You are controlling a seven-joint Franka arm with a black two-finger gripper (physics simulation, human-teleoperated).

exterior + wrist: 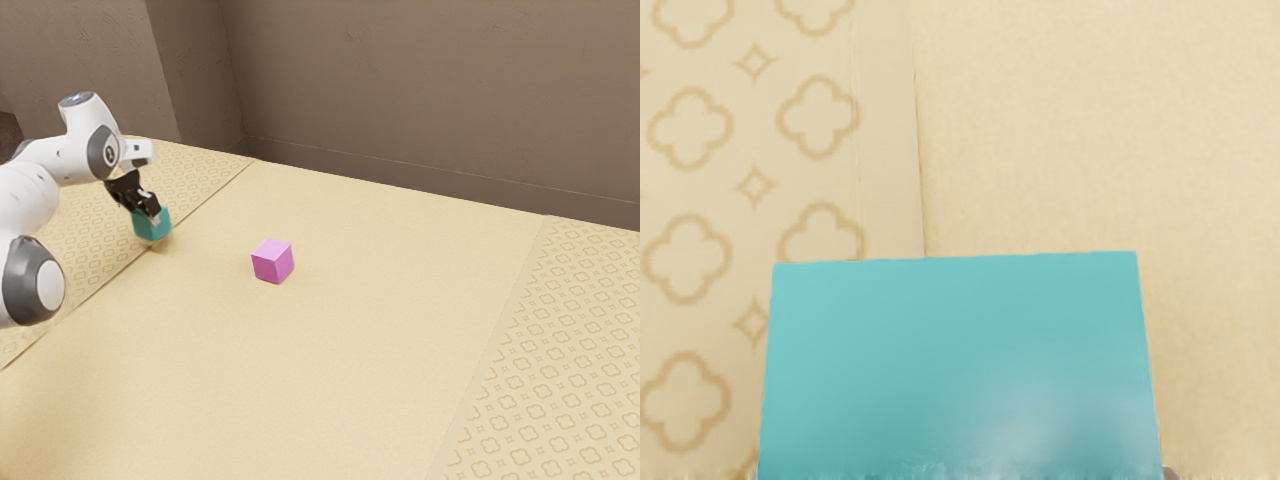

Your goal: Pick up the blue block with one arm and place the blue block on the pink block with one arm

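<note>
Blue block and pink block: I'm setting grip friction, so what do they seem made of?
Blue block: probably matte plastic or painted wood; flat teal-blue faces, no grain, a faint pale sheen in the wrist view. Pink block: same look, uniform matte pink, crisp edges.

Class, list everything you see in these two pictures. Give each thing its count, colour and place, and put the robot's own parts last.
blue block: one, turquoise-blue, on the seam between plain tabletop and patterned band, at the exterior view's left, directly under the gripper.
pink block: one, pink, on the plain tabletop, to the exterior view's right of the blue block and apart from it.
table: one, plain tan, across the middle of the scene.
patterned bands: two, tan with a darker motif, along the table's sides at the exterior view's left and right.
wall: one, grey-brown, behind the table.
arm: one, white with grey joints, entering from the exterior view's left.
gripper: one, black, at the blue block's top.
</note>
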